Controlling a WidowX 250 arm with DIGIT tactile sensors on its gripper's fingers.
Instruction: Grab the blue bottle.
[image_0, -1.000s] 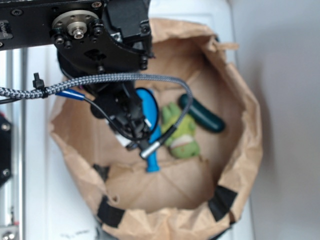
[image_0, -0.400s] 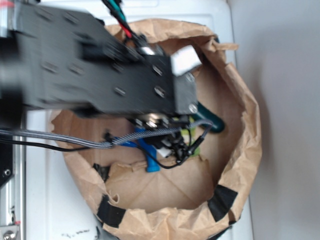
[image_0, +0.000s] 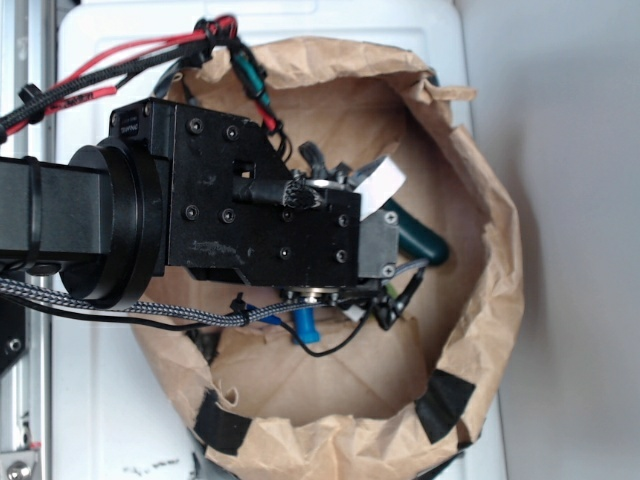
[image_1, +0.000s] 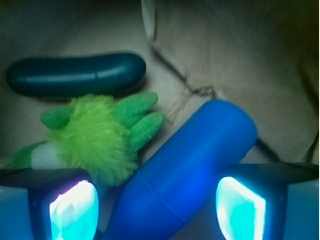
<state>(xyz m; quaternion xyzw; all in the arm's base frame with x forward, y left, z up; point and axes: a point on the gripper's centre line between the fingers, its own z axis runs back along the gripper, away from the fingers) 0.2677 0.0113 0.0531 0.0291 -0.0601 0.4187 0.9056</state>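
Right now your blue bottle (image_1: 185, 175) lies on its side on the brown paper floor of the bag (image_0: 490, 300), running diagonally in the wrist view from the lower middle up toward the right, its rounded end pointing up and to the right. You can see it sitting between the two fingers (image_1: 72, 205) of the gripper (image_1: 157, 207), which stand spread apart on either side of it with a gap left on each side, so the claw is open and holds nothing. Just to the left of the bottle, and touching its flank, you have a fuzzy green plush toy (image_1: 100, 137) with knitted limbs reaching toward the bottle. Beyond the plush lies a dark green cucumber-shaped toy (image_1: 75, 75), stretched out horizontally near the bag's wall. From the exterior view you get only a small slice of the bottle (image_0: 303, 325) below the black arm (image_0: 200, 215), which hangs over the middle of the bag and hides most of what lies inside; one end of the dark green toy (image_0: 420, 238) pokes out to the arm's right. The bag's crumpled rim is patched with strips of black tape (image_0: 440, 405), and it rests on a white surface (image_0: 100, 400).
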